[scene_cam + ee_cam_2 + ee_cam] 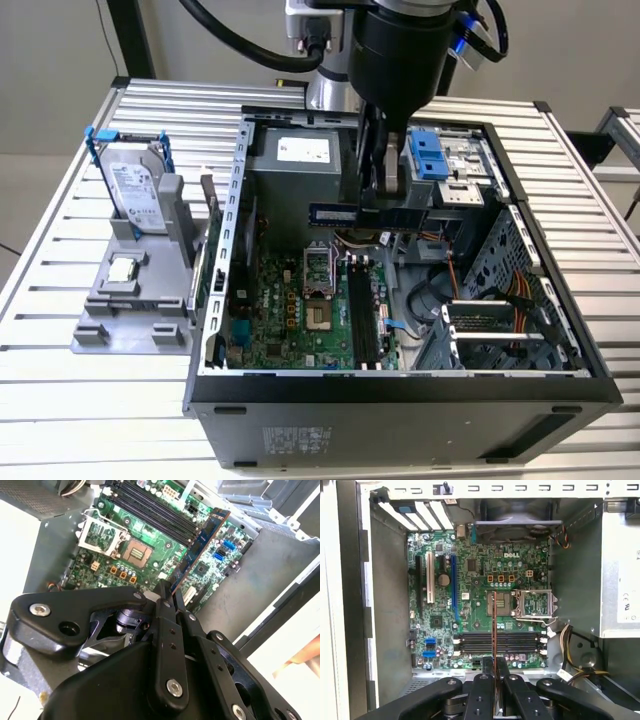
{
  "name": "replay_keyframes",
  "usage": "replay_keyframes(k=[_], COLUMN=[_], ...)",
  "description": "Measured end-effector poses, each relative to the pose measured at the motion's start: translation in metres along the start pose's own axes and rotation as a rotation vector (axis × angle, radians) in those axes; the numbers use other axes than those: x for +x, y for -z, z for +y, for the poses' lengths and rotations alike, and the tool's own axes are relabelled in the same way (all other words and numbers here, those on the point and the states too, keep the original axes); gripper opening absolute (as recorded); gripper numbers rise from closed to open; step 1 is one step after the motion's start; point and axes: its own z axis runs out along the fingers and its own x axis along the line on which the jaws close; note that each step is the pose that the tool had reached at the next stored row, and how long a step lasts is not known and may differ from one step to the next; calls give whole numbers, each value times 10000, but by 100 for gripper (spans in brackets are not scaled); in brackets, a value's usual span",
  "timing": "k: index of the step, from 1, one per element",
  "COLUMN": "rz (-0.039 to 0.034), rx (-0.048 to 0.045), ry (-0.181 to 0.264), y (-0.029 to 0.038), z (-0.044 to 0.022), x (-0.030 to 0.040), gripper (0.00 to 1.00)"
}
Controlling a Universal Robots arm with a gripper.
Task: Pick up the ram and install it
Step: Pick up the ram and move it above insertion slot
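Observation:
My gripper (385, 195) is shut on the ram (332, 213), a dark blue stick that juts out toward the exterior view's left, above the open computer case. In the second wrist view the ram (202, 540) reaches from my gripper (170, 592) out over the green motherboard (125, 565). In the first wrist view the ram (494, 625) appears edge-on as a thin line rising from my gripper (494, 664). It crosses the black memory slots (497, 642) in the picture without touching them. The slots (362, 315) lie well below the stick.
A silver hard drive with a blue bracket (135, 185) stands in a grey holder at the exterior view's left, with a square processor chip (122, 268) in front of it. Inside the case are the open processor socket (318, 280), the power supply (300, 160), a blue drive cage (435, 155) and orange cables (520, 300).

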Motion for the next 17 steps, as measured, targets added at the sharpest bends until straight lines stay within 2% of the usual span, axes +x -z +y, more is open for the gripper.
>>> replay_keyframes(k=[4,10,17], rz=[-25,-170,-247], rx=[2,26,24], ry=[1,0,2], y=[1,2,2], z=[2,6,2], x=[-56,-155,-271], gripper=[0,0,0])
